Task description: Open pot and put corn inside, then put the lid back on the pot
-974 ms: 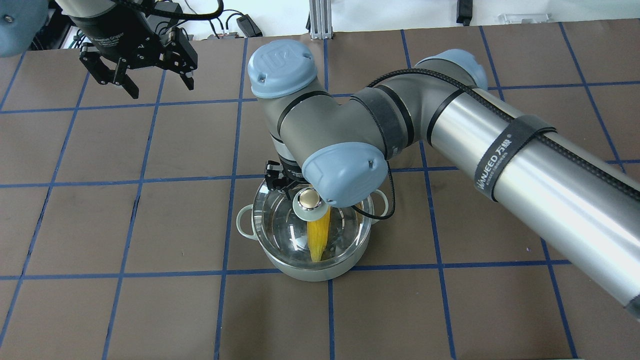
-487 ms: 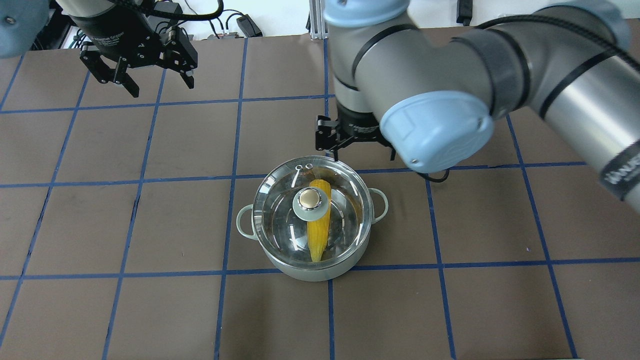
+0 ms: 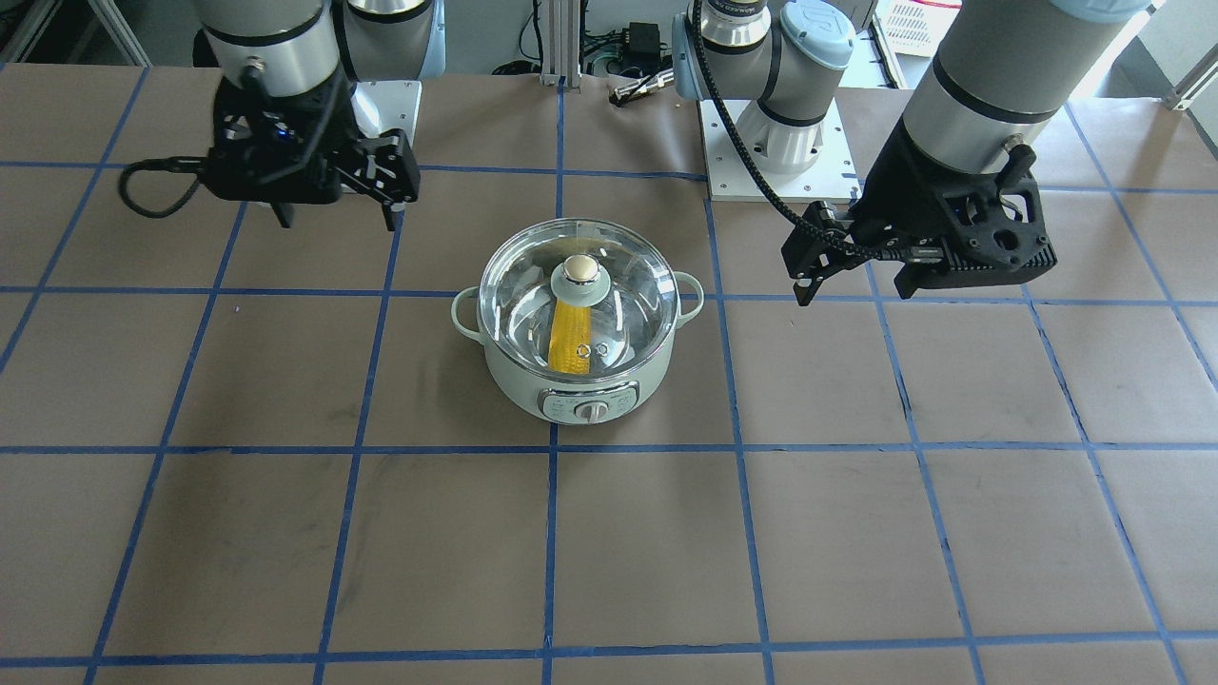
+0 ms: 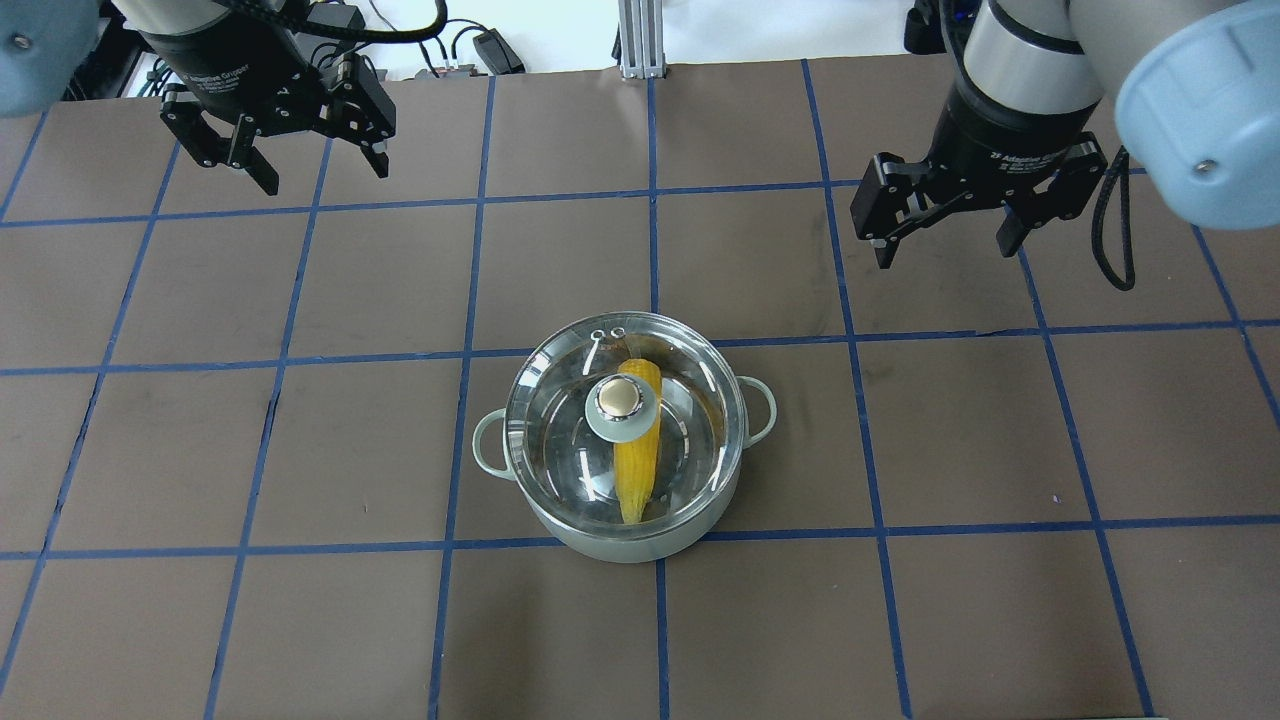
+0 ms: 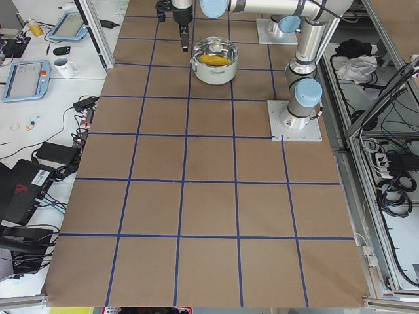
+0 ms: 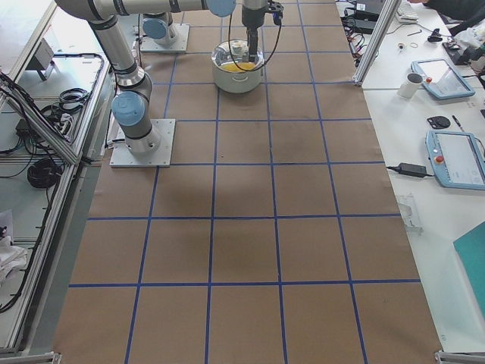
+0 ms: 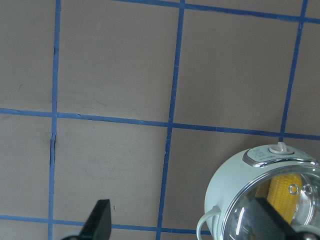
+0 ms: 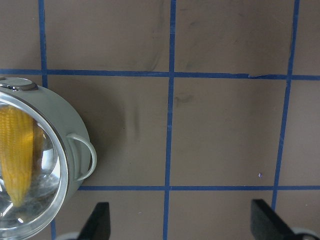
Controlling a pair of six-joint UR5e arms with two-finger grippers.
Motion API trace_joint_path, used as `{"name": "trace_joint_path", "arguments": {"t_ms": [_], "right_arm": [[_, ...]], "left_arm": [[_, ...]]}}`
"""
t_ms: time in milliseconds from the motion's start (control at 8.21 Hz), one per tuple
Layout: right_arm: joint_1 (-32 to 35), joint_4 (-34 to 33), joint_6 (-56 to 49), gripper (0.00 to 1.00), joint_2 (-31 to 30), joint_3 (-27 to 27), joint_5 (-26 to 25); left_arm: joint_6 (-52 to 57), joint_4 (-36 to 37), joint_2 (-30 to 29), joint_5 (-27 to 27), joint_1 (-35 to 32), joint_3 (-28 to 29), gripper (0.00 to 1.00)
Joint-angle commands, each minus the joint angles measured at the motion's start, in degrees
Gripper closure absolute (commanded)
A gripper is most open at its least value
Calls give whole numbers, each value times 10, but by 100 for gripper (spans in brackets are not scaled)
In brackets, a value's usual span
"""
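Observation:
The pale mint-green pot (image 4: pixel 590 535) stands mid-table with the clear glass lid (image 4: pixel 555 430) seated on it. The yellow corn (image 4: pixel 634 478) lies inside, seen through the glass. In the front view the pot (image 3: pixel 519 376), lid (image 3: pixel 628 285) and corn (image 3: pixel 569 344) show the same. My left gripper (image 4: pixel 322 172) is open and empty at the far left, well away from the pot. My right gripper (image 4: pixel 943 250) is open and empty at the far right, also apart from it. The right wrist view shows the pot (image 8: pixel 62 120) and corn (image 8: pixel 15 150) at its left edge.
Blue tape lines grid the brown table. The arm's base plate (image 3: pixel 771 157) is at the robot's edge. Side tables beyond the table's ends hold tablets and a mug (image 5: pixel 65 66).
My right arm has drawn back from over the lid's knob, up and to the far right. The lid stays on the pot. My left arm has not moved.

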Motion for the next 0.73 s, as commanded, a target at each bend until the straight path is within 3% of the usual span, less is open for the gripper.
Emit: {"name": "trace_joint_path", "arguments": {"t_ms": [0,609], "right_arm": [[-15,6,-25,0,-12,0,7],[-15,7,-26,0,-12,1,0]], "left_arm": [[0,0,0,0,0,0,0],[0,0,0,0,0,0,0]]}}
